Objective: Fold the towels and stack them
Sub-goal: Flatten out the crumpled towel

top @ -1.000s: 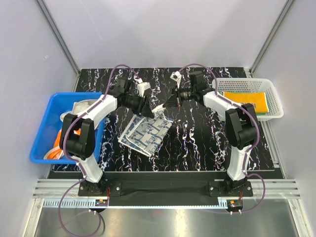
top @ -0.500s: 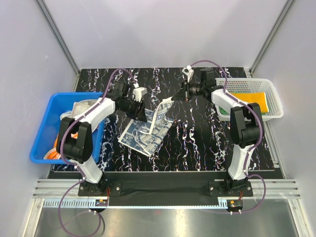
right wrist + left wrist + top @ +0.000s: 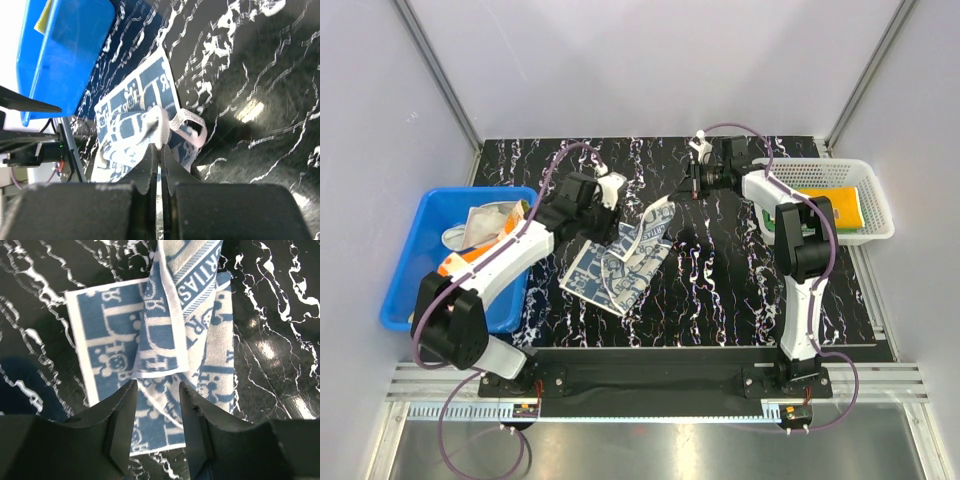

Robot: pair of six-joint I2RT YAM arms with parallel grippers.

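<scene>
Evidently a fold is under way. The navy-and-white towel (image 3: 610, 270) lies in the middle of the dark marbled surface (image 3: 720, 290), most of it flat. Its far right corner is drawn up off the surface and twisted over. The right hand (image 3: 159, 144) has that corner: its fingers are pressed together on the white hem, with no gap showing between them. I judge the corner is held high so the lifted half can be carried across the rest without dragging.

The left hand (image 3: 156, 390) hangs well above the far left edge of the same towel with its fingers apart and nothing between them. It looks placed either to pin the flat half or to take a second corner; I cannot tell which.

As for counts, there are two arms and two hands. One towel is on the surface. One orange-yellow towel (image 3: 828, 205) lies folded flat in the white mesh basket (image 3: 810, 168) at the right, which seems to be where the stack is being built.

The blue bin (image 3: 400, 275) at the left holds the unfolded ones. I can pick out one crumpled whitish cloth (image 3: 475, 222) for certain. There are bits of yellow and orange beside it, but the left arm crosses the bin and hides too much to count them.

By that reckoning, most of the job lies ahead.
</scene>
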